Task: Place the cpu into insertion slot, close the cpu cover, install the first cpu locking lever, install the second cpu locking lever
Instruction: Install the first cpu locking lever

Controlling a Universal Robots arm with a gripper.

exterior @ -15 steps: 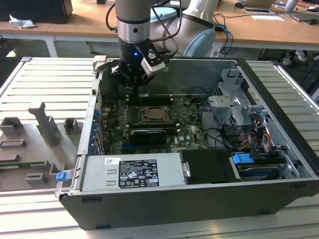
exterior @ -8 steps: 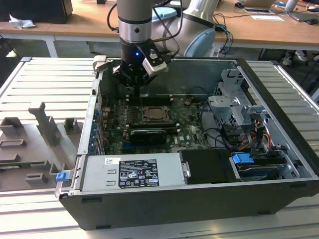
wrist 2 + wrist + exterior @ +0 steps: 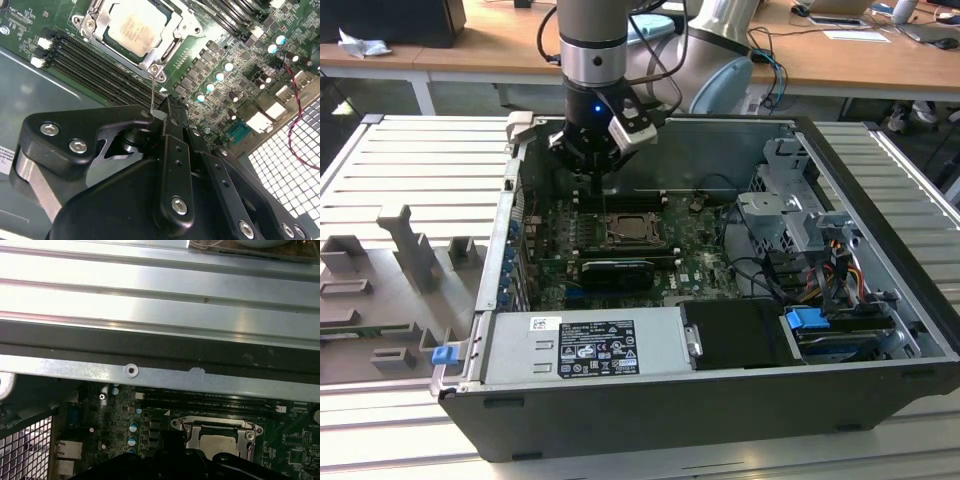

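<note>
The gripper (image 3: 595, 178) hangs inside the open computer case (image 3: 670, 425), just above the green motherboard (image 3: 705, 255); in the second wrist view its black fingers (image 3: 171, 125) appear closed together into one narrow tip. A thin locking lever (image 3: 152, 92) stands up from a corner of the socket, and its upper end comes right beside that tip; whether the tip grips it or only touches it, I cannot tell. A little further, the cpu (image 3: 136, 27) sits flat in the insertion slot (image 3: 186, 22); the cpu cover (image 3: 97, 20) lies down over its edges, and the pale face shows through the window. Long black memory slots (image 3: 90, 65) run beside the socket.
</note>
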